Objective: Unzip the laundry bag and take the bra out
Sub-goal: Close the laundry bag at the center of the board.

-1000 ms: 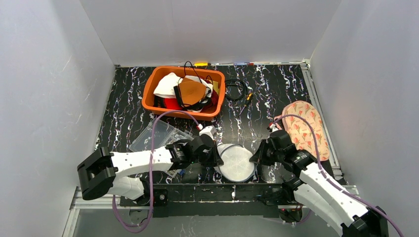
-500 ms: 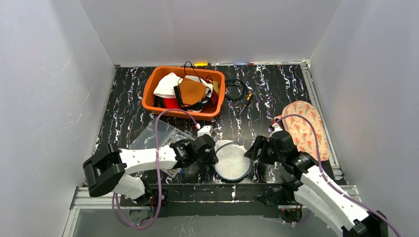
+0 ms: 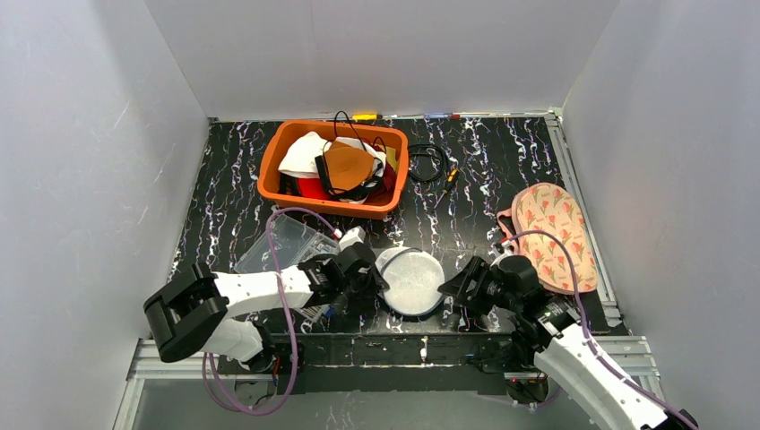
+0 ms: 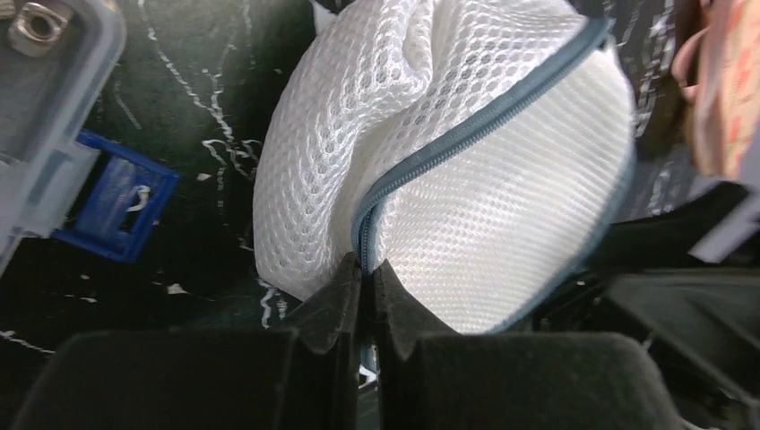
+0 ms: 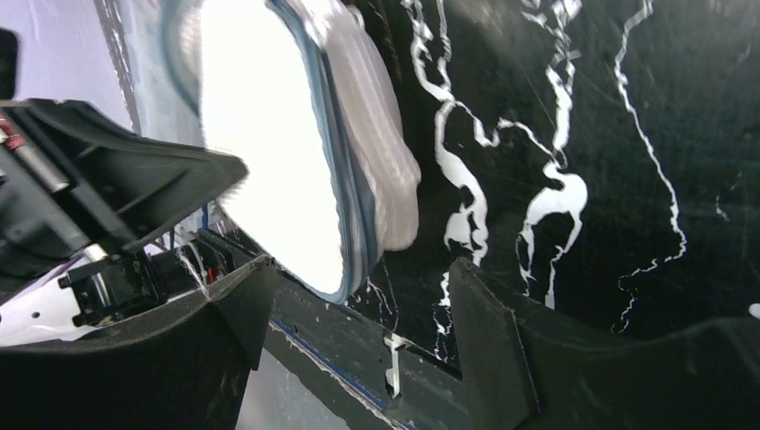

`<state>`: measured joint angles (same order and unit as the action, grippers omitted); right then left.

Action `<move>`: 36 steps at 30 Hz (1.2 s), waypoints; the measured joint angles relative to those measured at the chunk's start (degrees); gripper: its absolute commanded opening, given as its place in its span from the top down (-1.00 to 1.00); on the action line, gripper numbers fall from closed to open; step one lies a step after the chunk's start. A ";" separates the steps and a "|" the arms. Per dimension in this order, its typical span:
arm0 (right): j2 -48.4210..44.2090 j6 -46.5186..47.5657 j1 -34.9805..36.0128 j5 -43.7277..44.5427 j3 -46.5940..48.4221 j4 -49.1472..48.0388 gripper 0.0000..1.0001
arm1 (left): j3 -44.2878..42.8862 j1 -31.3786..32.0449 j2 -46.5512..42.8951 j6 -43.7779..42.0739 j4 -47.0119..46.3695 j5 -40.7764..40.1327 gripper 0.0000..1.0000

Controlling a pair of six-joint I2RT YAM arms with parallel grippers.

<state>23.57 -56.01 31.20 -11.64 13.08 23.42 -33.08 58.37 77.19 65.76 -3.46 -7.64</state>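
Observation:
The round white mesh laundry bag (image 3: 410, 280) lies near the table's front edge, between my two grippers. Its blue zipper (image 4: 448, 148) looks closed along the stretch that shows. My left gripper (image 4: 367, 269) is shut on the zipper seam at the bag's left rim (image 3: 376, 279). My right gripper (image 3: 455, 288) stands open just right of the bag. In the right wrist view the bag's edge (image 5: 278, 152) sits beyond the gap between the spread fingers (image 5: 358, 269), touching neither. The bra is hidden; nothing shows through the mesh.
An orange basin (image 3: 269, 175) full of clothes stands at the back. A clear plastic box (image 3: 282, 246) with a blue clip (image 4: 116, 210) sits left of the bag. A floral padded piece with pink straps (image 3: 551, 235) lies at the right edge. A black cable (image 3: 428, 161) is coiled beside the basin.
My right gripper opened, let go of the bag's right rim and stayed about where it was. My left gripper stayed shut and pulled the bag left and a little farther back.

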 measured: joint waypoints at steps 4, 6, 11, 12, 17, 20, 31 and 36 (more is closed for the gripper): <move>1.20 -5.16 0.00 -2.23 -5.11 -4.94 -0.57 | 0.00 -0.02 -1.03 3.13 -1.36 0.17 1.00; 3.13 -6.69 0.00 -2.71 -6.08 -8.09 -0.56 | 0.00 -0.02 -1.01 4.13 -1.68 0.35 1.00; 9.03 -8.31 0.00 -2.32 -6.34 -15.52 -0.30 | -0.57 -0.02 0.20 5.73 -2.10 1.01 1.00; 10.12 -8.41 0.00 -1.97 -6.34 -16.81 -0.17 | -0.68 -0.02 0.63 5.90 -2.23 1.09 1.00; 16.90 -8.50 0.00 -0.33 -6.36 -23.17 0.39 | -0.70 -0.04 1.29 6.47 -2.47 1.27 1.00; 20.72 -8.24 0.00 -0.07 -6.36 -25.46 0.69 | -0.70 -0.04 1.27 6.43 -2.54 1.27 1.00; 19.43 0.48 0.04 1.68 1.81 -16.83 0.97 | -4.57 -0.11 -4.79 -1.92 5.88 3.63 -0.26; 18.75 5.57 0.04 1.77 4.13 -9.53 0.97 | -7.96 -0.20 -11.10 -8.37 11.82 1.38 -0.15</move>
<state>42.33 -50.43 31.24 -9.87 17.21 13.89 -41.04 58.17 66.08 57.39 8.36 -6.26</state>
